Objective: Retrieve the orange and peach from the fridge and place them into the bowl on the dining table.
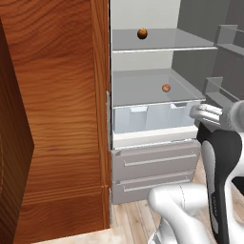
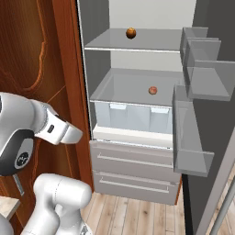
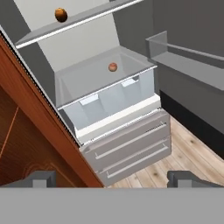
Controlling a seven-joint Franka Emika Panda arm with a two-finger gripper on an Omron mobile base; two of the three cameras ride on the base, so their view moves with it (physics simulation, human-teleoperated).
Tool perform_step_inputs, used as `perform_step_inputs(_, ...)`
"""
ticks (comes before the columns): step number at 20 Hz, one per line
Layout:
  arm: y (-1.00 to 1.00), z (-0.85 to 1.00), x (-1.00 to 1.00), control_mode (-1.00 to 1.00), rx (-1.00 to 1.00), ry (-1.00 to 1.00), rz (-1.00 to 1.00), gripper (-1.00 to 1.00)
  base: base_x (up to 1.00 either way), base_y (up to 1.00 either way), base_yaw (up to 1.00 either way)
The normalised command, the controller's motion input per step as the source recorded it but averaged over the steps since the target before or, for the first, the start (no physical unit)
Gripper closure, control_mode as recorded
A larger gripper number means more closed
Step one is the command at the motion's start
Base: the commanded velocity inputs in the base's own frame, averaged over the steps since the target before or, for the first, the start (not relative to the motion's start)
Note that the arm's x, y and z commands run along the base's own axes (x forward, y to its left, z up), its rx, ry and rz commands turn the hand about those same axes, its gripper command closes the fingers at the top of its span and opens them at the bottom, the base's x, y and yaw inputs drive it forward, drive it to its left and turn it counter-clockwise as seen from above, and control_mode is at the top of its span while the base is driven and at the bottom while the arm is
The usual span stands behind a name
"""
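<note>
The fridge (image 1: 155, 162) stands open in front of me. The orange (image 1: 142, 34) (image 2: 131, 33) (image 3: 61, 15) rests on its upper shelf. One shelf lower, above the pale crisper drawer (image 1: 152, 118), lies the peach (image 1: 166, 88) (image 2: 153, 90) (image 3: 113, 67). My gripper (image 3: 111, 180) is open and empty, its two tips wide apart. It hangs outside the fridge, well short of both fruits, at about crisper height and aimed at the shelves. The bowl and the dining table are out of view.
A red-brown wooden cabinet (image 1: 52, 119) (image 2: 41, 55) walls off the fridge's left side. The open fridge door with clear bins (image 2: 202, 78) juts out on the right. Two grey drawers (image 2: 133, 160) sit below the crisper, above the wood floor (image 3: 192, 144).
</note>
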Motion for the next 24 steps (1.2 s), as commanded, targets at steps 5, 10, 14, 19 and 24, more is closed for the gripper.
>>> perform_step_inputs(5, -0.02, -0.10, -0.06, -1.00, 0.00, 0.00, 0.00, -1.00, 0.00, 0.00, 0.00)
perform_step_inputs(10, 0.00, 0.00, 0.00, 1.00, 0.00, 0.00, 0.00, -1.00, 0.00, -0.04, 0.00)
perform_step_inputs(14, 0.00, 0.00, 0.00, 1.00, 0.00, 0.00, 0.00, -1.00, 0.11, -0.29, 0.00)
perform_step_inputs(19, 0.00, 0.00, 0.00, 1.00, 0.00, 0.00, 0.00, -1.00, 0.03, -0.61, 0.00)
perform_step_inputs(24, 0.00, 0.00, 0.00, 1.00, 0.00, 0.00, 0.00, -1.00, 0.17, -0.31, 0.00)
